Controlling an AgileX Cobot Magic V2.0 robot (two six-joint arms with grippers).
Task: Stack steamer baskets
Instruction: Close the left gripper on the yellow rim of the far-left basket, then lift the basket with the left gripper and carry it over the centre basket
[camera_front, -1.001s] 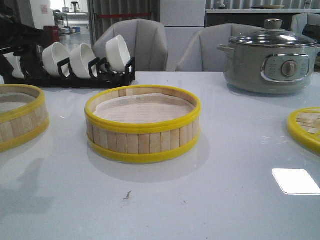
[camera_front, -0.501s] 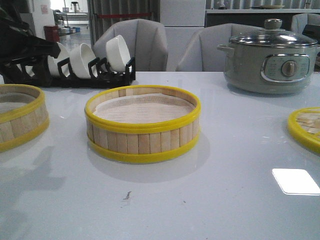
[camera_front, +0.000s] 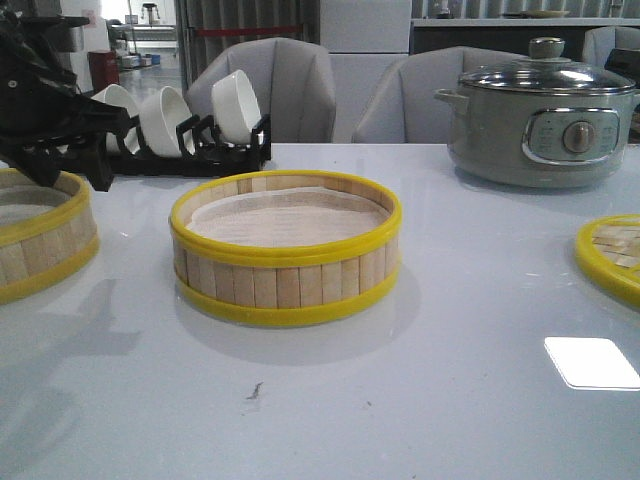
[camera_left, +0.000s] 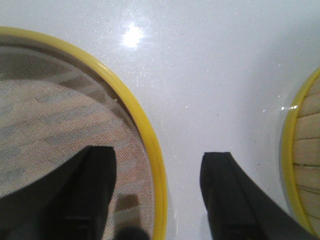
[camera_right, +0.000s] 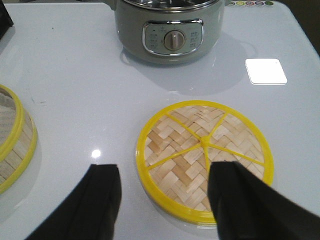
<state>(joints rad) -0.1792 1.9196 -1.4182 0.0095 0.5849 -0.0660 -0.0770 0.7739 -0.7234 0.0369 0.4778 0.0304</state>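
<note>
One steamer basket (camera_front: 285, 250) with bamboo walls and yellow rims stands at the table's middle. A second basket (camera_front: 35, 235) sits at the left edge. My left gripper (camera_front: 70, 172) is open just above this basket's right rim. In the left wrist view the gripper (camera_left: 157, 187) straddles the yellow rim (camera_left: 146, 135), one finger over the liner, the other over the table. The woven lid (camera_front: 612, 256) lies flat at the right. My right gripper (camera_right: 162, 200) is open above the lid (camera_right: 200, 150), held high and well clear of it. It holds nothing.
A grey-green electric pot (camera_front: 545, 120) with a glass lid stands at the back right. A black rack with white bowls (camera_front: 165, 118) stands at the back left, just behind my left arm. Grey chairs stand beyond the table's far edge.
My left arm has come down and to the right, from the upper left corner to just over the left basket's rim. The baskets and lid have not moved.
</note>
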